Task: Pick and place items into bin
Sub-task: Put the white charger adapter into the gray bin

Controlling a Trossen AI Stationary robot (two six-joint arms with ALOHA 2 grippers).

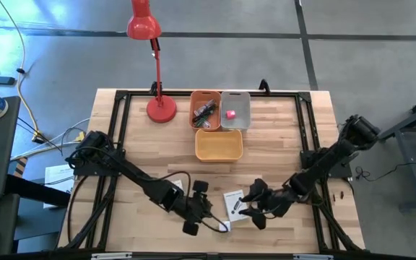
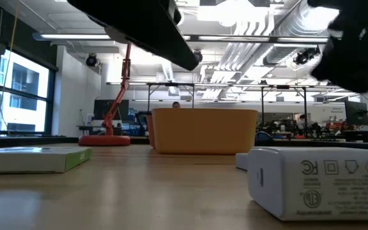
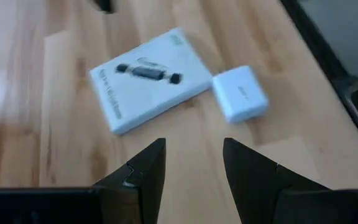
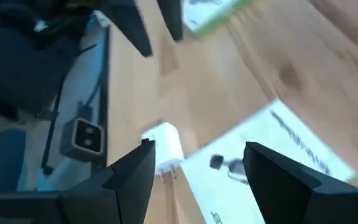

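Note:
A white card box with black marks point(image 3: 148, 78) lies flat on the wooden table between my two grippers point(image 1: 233, 202). A white block point(image 3: 240, 93), a charger, lies beside it near the table's near edge point(image 1: 224, 226). A second flat white box with a green edge point(image 2: 30, 160) lies close to the left arm point(image 4: 216, 15). My left gripper point(image 3: 194, 162) is open and hovers just left of the card. My right gripper point(image 4: 197, 168) is open just right of it, over the card and the block point(image 4: 163, 146). A red-pink cube point(image 1: 230, 113) sits in the grey bin.
Three bins stand at the table's far middle: an orange one point(image 1: 205, 108) holding dark items, a grey one point(image 1: 244, 115) and a yellow-orange one point(image 1: 219, 144) in front of them. A red desk lamp point(image 1: 161, 110) stands left of the bins. Black frame rails point(image 1: 121, 130) run along the table's sides.

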